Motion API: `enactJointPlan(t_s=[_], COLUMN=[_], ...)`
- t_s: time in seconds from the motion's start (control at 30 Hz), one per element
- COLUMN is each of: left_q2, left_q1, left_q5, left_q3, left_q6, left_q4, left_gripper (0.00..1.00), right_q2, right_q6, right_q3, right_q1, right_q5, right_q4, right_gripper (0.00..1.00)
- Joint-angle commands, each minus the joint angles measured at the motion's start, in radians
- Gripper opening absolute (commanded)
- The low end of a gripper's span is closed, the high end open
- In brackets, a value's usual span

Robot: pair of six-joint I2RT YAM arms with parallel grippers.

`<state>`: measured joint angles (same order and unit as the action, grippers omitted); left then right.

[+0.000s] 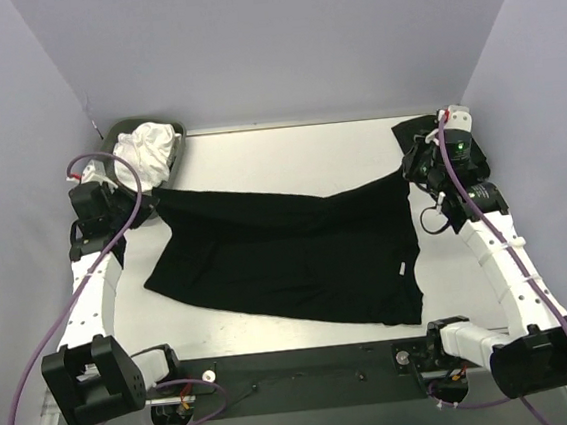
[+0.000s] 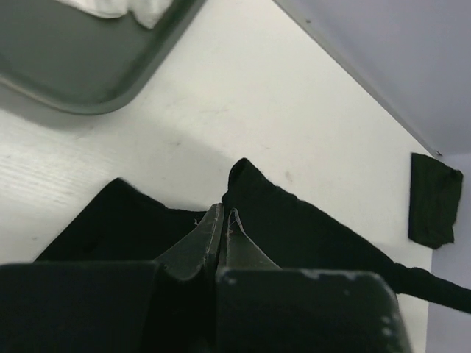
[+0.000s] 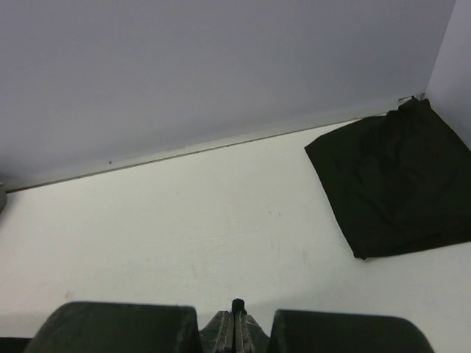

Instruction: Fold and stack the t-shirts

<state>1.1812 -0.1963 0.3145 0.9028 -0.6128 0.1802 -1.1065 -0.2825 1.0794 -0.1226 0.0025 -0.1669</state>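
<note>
At upper left, a tray [image 1: 178,137] is holding white cloth [image 1: 147,150]. The left gripper [image 2: 223,219] is pinching one corner of a shirt [image 1: 288,257] lying open mid-frame. The right gripper [image 3: 237,312] is pinching another. At upper right a folded shirt [image 1: 411,132] is sitting, seemingly done.

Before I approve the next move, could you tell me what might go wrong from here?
1. Both jaws seem to pinch only the far edge of the spread t-shirt at their tips, so the thin cloth could slip out when lifted.
2. The tray holding white cloth sits close beside the left arm. A swing might knock it.
3. The folded shirt lies near the right arm and could get dragged.
</note>
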Motion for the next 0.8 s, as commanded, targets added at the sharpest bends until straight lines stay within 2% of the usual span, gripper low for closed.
enactJointPlan(t_s=[0.0,0.27,0.37,0.57,0.77], left_q2=[0.02,0.037,0.032,0.057,0.046], left_q1=[-0.032,-0.087,-0.091,-0.091,-0.089], left_q5=[-0.123,-0.1,-0.094,-0.029,-0.072], left_q3=[-0.004,-0.044,-0.051,-0.059,-0.081], left_q6=[0.008,-0.056,-0.074,-0.094,-0.087], left_q4=[0.048,-0.007,-0.042,-0.082,-0.042], left_gripper=[0.0,0.0,0.0,0.0,0.0], right_q2=[0.002,0.079,0.12,0.244,0.398], right_q6=[-0.058,-0.096,-0.121,-0.133,-0.147], right_q3=[-0.059,-0.151,-0.167,-0.234,-0.288], right_q1=[0.031,0.077,0.087,0.094,0.083], right_q5=[-0.029,-0.007,0.051,0.054,0.045], right_q4=[0.064,0.09,0.081,0.053,-0.031], right_gripper=[0.0,0.0,0.0,0.0,0.0])
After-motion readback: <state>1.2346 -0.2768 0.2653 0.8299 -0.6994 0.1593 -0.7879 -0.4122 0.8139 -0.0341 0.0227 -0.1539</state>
